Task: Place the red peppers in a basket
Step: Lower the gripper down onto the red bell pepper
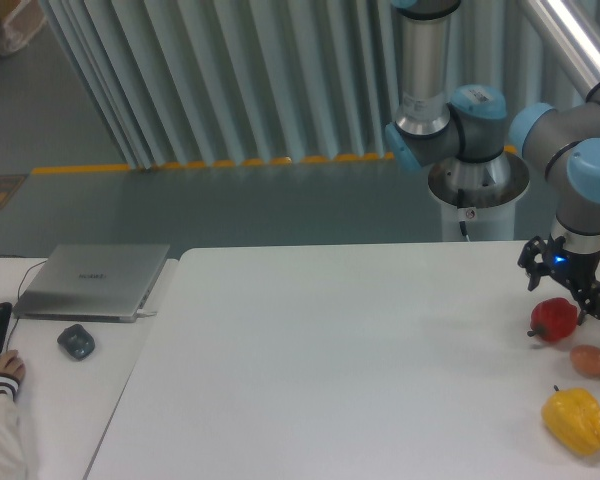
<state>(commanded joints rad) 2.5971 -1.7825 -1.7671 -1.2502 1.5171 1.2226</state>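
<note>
The arm reaches down at the far right of the white table [330, 350], wrist vertical. The gripper [566, 290] hangs just above the red pepper [554, 319], fingers spread apart, nothing held. The pepper rests on the table, with an orange-brown egg-shaped thing [590, 360] just beside it and a yellow pepper [576, 420] nearer the camera.

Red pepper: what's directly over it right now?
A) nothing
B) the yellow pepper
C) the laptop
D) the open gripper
D. The gripper hangs with its fingers spread just above the red pepper, which sits on the table.
</note>
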